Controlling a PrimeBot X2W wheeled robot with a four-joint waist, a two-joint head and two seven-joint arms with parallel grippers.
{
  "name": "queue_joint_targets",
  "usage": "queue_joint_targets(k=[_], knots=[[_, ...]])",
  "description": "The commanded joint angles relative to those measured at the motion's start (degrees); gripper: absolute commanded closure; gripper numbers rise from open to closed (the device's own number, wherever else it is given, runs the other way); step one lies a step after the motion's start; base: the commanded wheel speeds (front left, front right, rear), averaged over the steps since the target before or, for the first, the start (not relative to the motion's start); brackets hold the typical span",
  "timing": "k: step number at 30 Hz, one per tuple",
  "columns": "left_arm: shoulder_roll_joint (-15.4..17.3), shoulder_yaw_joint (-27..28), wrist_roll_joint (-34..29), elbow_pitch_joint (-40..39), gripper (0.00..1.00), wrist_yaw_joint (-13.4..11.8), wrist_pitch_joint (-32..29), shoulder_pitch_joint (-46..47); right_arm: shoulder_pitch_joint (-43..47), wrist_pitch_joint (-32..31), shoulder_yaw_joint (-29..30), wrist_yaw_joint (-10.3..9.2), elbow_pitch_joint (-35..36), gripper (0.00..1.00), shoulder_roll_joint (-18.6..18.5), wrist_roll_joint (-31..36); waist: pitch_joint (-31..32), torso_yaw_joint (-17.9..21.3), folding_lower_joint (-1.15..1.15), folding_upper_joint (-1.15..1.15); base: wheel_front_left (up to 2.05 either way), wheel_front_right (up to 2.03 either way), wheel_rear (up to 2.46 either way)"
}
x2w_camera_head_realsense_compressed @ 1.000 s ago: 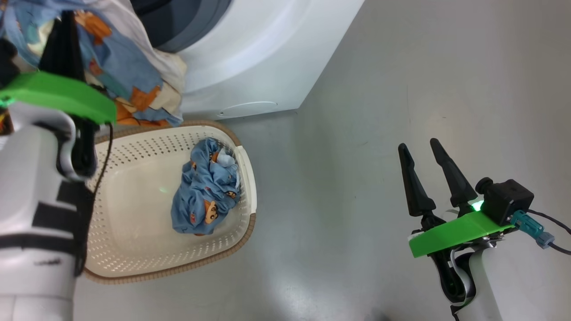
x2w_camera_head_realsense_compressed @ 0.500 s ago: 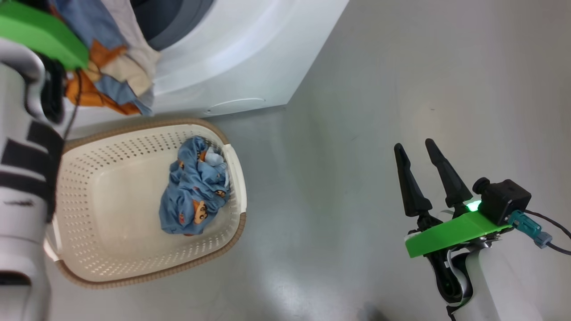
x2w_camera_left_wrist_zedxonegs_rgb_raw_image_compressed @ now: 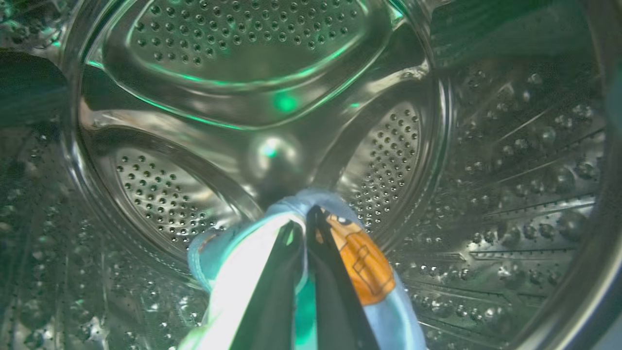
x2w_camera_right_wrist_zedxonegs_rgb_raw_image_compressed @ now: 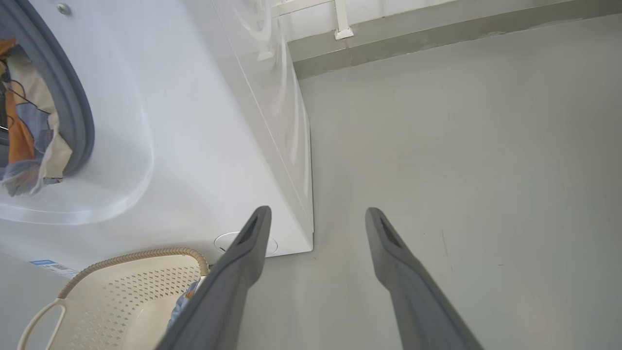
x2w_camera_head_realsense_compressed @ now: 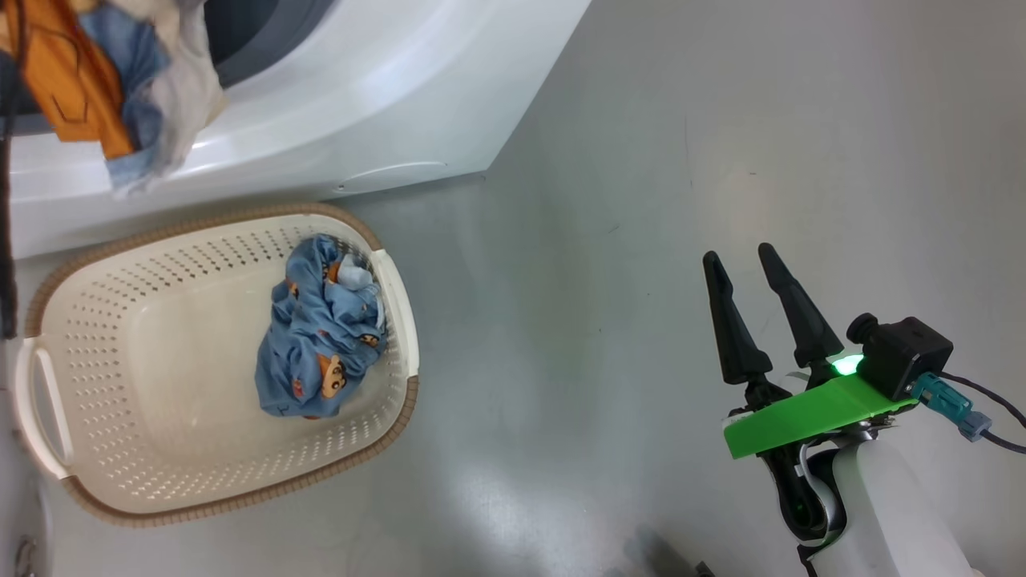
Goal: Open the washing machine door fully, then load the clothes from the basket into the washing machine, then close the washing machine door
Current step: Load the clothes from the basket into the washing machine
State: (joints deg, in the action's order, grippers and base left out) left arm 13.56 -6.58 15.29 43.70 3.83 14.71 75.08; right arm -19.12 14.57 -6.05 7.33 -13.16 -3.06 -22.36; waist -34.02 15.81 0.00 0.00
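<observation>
My left gripper [x2w_camera_left_wrist_zedxonegs_rgb_raw_image_compressed: 303,218] is shut on one of the clothes [x2w_camera_left_wrist_zedxonegs_rgb_raw_image_compressed: 362,257], a light blue piece with an orange print, and is reaching into the steel drum [x2w_camera_left_wrist_zedxonegs_rgb_raw_image_compressed: 272,48] of the washing machine [x2w_camera_head_realsense_compressed: 361,104]. The rest of that garment [x2w_camera_head_realsense_compressed: 88,88] hangs out over the grey gasket, as the right wrist view also shows [x2w_camera_right_wrist_zedxonegs_rgb_raw_image_compressed: 24,141]. Another blue printed garment [x2w_camera_head_realsense_compressed: 313,336] lies crumpled in the basket [x2w_camera_head_realsense_compressed: 184,377] on the floor before the machine. My right gripper [x2w_camera_head_realsense_compressed: 737,253] hovers open and empty over bare floor to the right. The washing machine door is out of view.
Grey floor [x2w_camera_head_realsense_compressed: 641,160] spreads right of the machine and around my right gripper [x2w_camera_right_wrist_zedxonegs_rgb_raw_image_compressed: 318,210]. In the right wrist view the machine's side [x2w_camera_right_wrist_zedxonegs_rgb_raw_image_compressed: 286,121] runs back to a wall base, and the basket [x2w_camera_right_wrist_zedxonegs_rgb_raw_image_compressed: 121,296] sits at the lower left.
The head camera has shifted. My left arm has left the head view, carrying the garment up from above the basket into the machine's opening. The right gripper has stayed open and still.
</observation>
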Motion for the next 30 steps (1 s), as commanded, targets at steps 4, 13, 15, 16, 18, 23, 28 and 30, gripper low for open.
queue_joint_targets(k=[4, 13, 15, 16, 18, 23, 28, 30], knots=[[1.23, 1.37, -1.92, 0.84, 1.0, 1.07, 0.29, -2.32, -0.18, 0.43, -1.14, 0.16, 1.24, 0.0, 0.18, -0.68, -0.07, -0.2, 0.0, 0.0, 0.0, 0.0, 0.0], [-0.01, 2.95, -2.44, 7.86, 0.0, 2.12, 0.29, -2.09, -0.11, 0.43, -1.38, 0.16, 1.16, 0.0, 0.18, -0.55, 0.36, -0.88, 0.0, 0.0, 0.0, 0.0, 0.0], [-0.26, 3.34, -2.57, 7.93, 0.0, 2.3, 0.29, -2.37, -0.01, 0.43, -1.26, 0.16, 1.14, 0.0, 0.18, -0.42, 0.5, -1.04, 0.0, 0.0, 0.0, 0.0, 0.0], [-0.44, 3.55, -2.59, 7.9, 0.0, 2.4, 0.29, -2.59, 0.05, 0.43, -1.19, 0.16, 1.12, 0.0, 0.18, -0.35, 0.58, -1.14, 0.0, 0.0, 0.0, 0.0, 0.0], [-0.85, 3.93, -2.69, 7.69, 0.0, 2.56, 0.29, -3.24, 0.13, 0.43, -1.06, 0.16, 1.1, 0.0, 0.18, -0.23, 0.73, -1.36, 0.0, 0.0, 0.0, 0.0, 0.0], [-1.83, 4.91, -2.9, 7.34, 0.0, 2.91, 0.29, -5.16, 0.17, 0.43, -1.0, 0.16, 1.09, 0.0, 0.18, 0.03, 1.03, -1.84, 0.0, 0.0, 0.0, 0.0, 0.0], [-2.68, 5.37, -3.31, 6.5, 0.0, 3.15, 0.29, -7.25, 0.38, 0.43, -0.77, 0.16, 1.14, 0.0, 0.18, 0.35, 1.31, -2.37, 0.0, 0.0, 0.0, 0.0, 0.0], [-3.23, 5.86, -3.27, 5.87, 0.0, 3.24, 0.29, -8.43, 0.51, 0.43, -0.61, 0.16, 1.15, 0.0, 0.18, 0.55, 1.43, -2.7, 0.0, 0.0, 0.0, 0.0, 0.0]])
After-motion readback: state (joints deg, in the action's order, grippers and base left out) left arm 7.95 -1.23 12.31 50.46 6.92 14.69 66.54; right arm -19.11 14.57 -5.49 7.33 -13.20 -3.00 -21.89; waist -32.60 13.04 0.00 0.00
